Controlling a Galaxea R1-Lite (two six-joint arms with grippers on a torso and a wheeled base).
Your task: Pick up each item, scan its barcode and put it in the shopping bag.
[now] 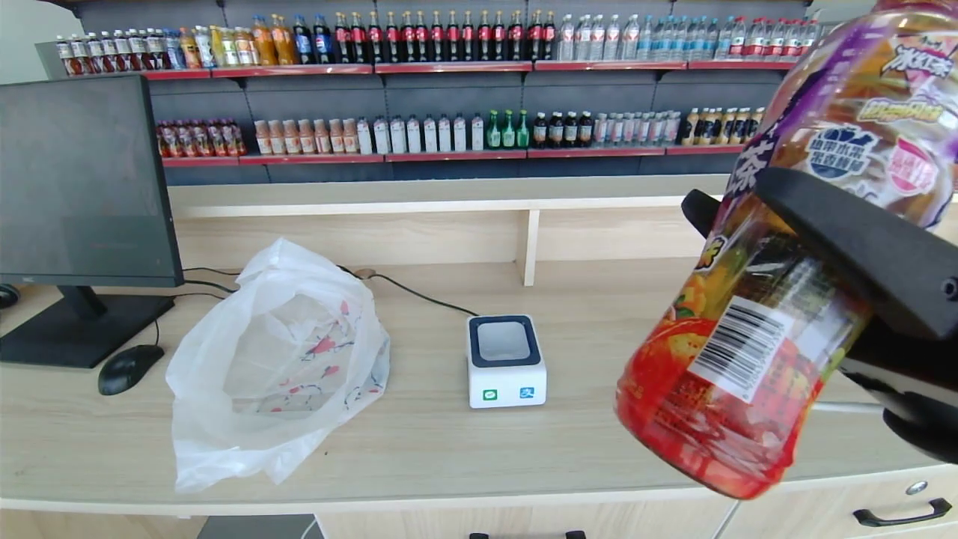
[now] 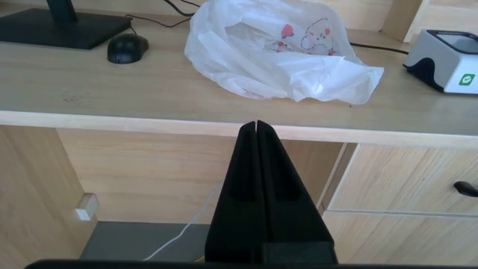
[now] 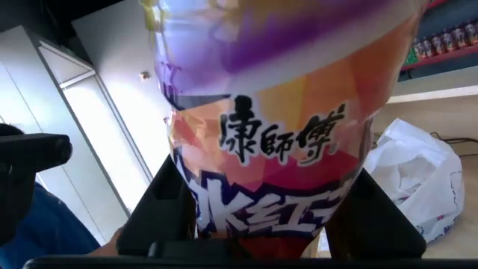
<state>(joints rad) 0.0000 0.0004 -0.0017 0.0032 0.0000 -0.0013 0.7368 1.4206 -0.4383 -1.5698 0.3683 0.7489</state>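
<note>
A large drink bottle (image 1: 778,284) with a red, orange and purple label hangs tilted close to the head camera at the right, its barcode facing me. My right gripper (image 1: 823,224) is shut on the bottle's middle; its label (image 3: 280,127) looms in the right wrist view between the black fingers (image 3: 160,202). The white barcode scanner (image 1: 506,360) sits at the counter's centre. The translucent white shopping bag (image 1: 277,359) lies open to its left. My left gripper (image 2: 256,131) is shut and empty, below the counter's front edge, in front of the bag (image 2: 280,52).
A black monitor (image 1: 82,187) and mouse (image 1: 129,368) stand at the counter's left. A cable (image 1: 419,293) runs behind the scanner. Drawers with black handles (image 1: 902,516) lie under the counter's front edge. Shelves of bottles (image 1: 479,37) line the back wall.
</note>
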